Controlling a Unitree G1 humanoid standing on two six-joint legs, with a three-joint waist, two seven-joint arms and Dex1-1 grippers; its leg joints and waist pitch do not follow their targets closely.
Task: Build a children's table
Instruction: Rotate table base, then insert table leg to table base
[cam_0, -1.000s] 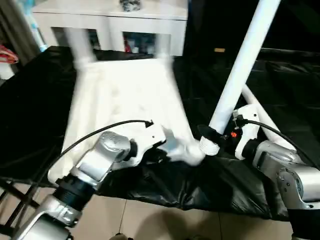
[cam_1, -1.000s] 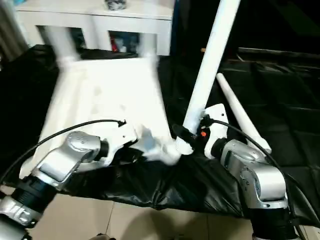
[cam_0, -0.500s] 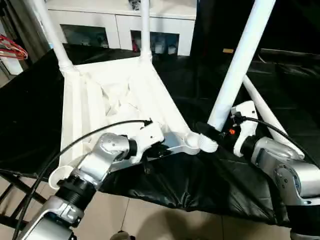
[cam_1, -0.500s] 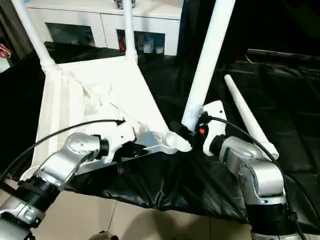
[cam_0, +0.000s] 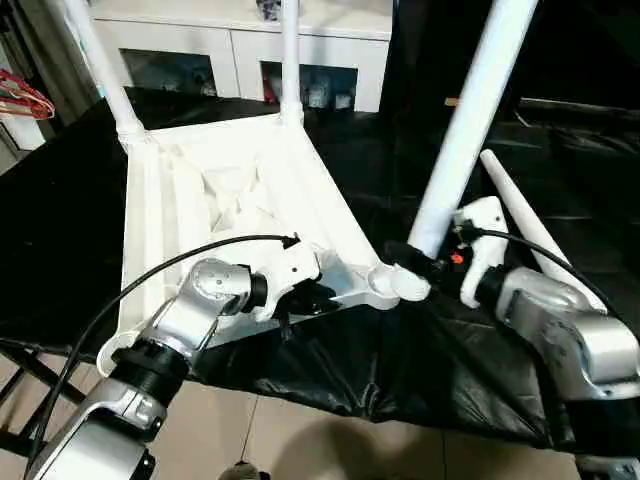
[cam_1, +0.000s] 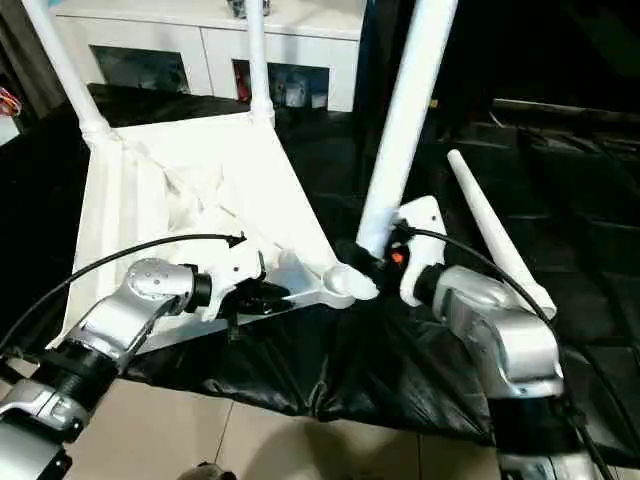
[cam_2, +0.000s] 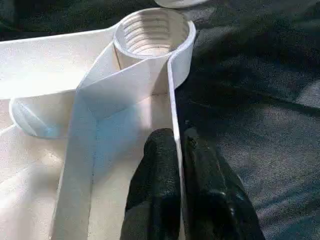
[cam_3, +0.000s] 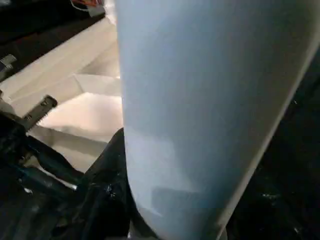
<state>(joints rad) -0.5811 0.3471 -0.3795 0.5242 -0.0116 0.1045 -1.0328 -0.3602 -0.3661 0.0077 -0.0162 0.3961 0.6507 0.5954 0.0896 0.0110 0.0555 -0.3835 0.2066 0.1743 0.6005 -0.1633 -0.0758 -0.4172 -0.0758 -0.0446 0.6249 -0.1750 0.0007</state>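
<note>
Children's table (cam_0: 250, 190): white plastic, which we find upside down on the black-covered surface (cam_0: 60, 220), ribbed underside facing up, its near edge close to the surface's front edge.

Far corners: two legs already fitted and standing upright, one at the far left corner (cam_0: 100, 70), one at the far right corner (cam_0: 290, 60).

Near right corner: a round threaded socket (cam_2: 152, 30), which we see open, with no leg seated in it.

Left hand (cam_2: 175, 150): we note its two black fingers pressed together on the thin raised rim (cam_2: 172, 100) of the top, one finger inside the rim and one outside, just short of the open socket.

Right hand (cam_0: 415, 262): we note its fingers clamped around the lower part of a third leg (cam_0: 470, 120). The leg rises steeply, leaning slightly to the right, and its threaded lower end (cam_0: 410, 284) sits just beside the near right socket; we cannot tell whether the two touch.

Fourth leg (cam_1: 495, 235): loose, lying flat on the surface to the right of the right hand, apart from the table.

Behind the surface: a white cabinet (cam_0: 230, 30).
</note>
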